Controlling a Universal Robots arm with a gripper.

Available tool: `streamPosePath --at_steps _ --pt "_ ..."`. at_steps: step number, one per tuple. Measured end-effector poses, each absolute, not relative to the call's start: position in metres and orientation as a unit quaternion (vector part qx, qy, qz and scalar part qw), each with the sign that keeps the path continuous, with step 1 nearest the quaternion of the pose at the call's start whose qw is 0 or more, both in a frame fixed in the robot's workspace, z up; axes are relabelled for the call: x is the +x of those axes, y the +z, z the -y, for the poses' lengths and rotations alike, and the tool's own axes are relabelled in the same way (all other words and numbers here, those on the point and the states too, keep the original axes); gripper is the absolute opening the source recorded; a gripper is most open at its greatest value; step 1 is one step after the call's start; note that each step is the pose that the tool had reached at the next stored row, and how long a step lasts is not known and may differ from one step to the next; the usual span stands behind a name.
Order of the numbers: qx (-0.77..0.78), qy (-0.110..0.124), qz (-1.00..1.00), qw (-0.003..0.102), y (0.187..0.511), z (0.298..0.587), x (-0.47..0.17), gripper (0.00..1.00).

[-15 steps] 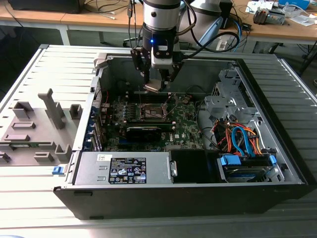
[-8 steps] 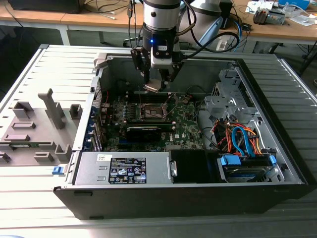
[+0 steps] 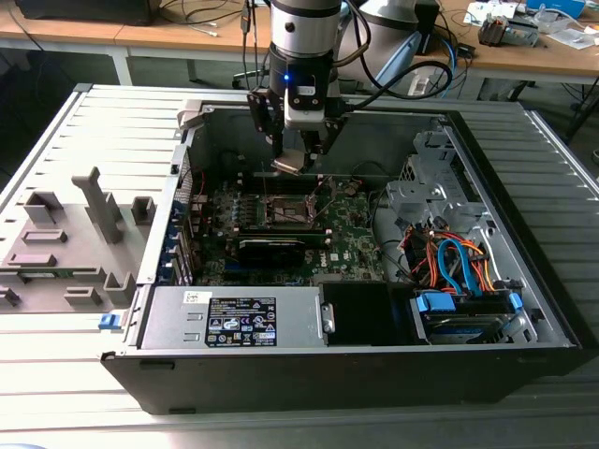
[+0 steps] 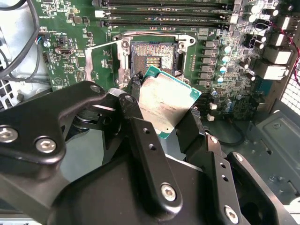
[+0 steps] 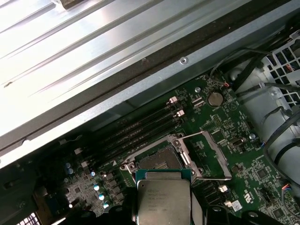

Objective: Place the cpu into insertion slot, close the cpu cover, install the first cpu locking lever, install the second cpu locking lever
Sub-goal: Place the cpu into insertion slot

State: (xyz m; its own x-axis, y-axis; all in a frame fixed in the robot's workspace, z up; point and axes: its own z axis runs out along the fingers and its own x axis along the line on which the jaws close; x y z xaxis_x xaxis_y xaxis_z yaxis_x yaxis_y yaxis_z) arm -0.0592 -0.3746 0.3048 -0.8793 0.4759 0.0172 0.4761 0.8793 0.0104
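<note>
Silvery-tan flat square cpu point(image 4: 166, 101) clenched in the black pincer point(image 4: 164, 123), poised just short of the dark-centred, silver-rimmed insertion slot point(image 4: 152, 57) (corners seemingly askew to it), not yet seated.

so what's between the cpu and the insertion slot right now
Nothing: in the second wrist view the cpu hangs tilted over the open insertion slot's near edge, with no object between them.

Lab: opened computer case point(image 3: 328, 379), cluttered workbenches point(image 3: 65, 36)
</note>
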Motion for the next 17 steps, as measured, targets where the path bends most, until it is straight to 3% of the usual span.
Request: streamPosePath --at_steps 17 --pt "-0.256 -0.007 0.966 0.007 0.3045 0.3746 -0.0592 0.55"
